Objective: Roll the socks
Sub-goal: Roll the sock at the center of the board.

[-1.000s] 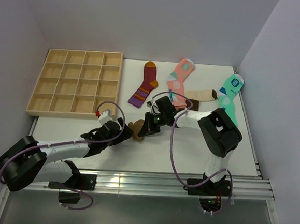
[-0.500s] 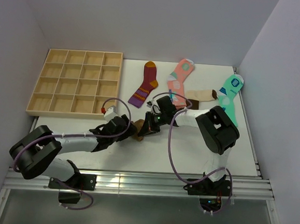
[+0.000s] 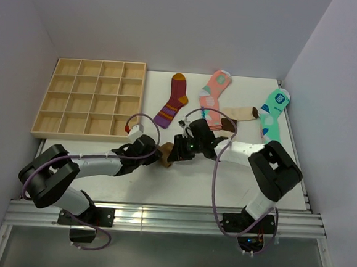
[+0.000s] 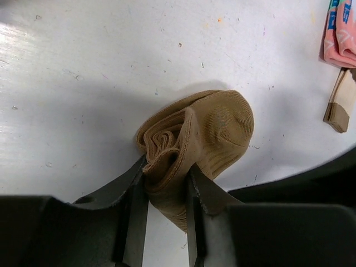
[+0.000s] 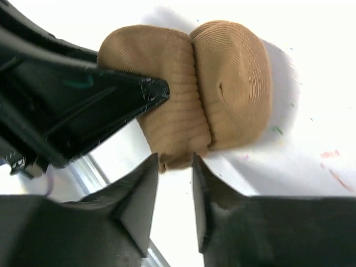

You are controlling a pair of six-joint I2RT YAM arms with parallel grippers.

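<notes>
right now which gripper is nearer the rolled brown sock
Left. The left gripper pinches the rolled brown sock; the right gripper is open, tips just at its end.

No text can be read in full. In the left wrist view, the pink sock (image 4: 340, 41), up and to the right of the left end effector (image 4: 167, 169), bears blue marks like letters, cut off by the frame edge and blurred. From above, the mint sock (image 3: 270, 119), well right of the right end effector (image 3: 172, 154), carries a dark blue patch (image 3: 279, 99) with pale marks too small to read.
</notes>
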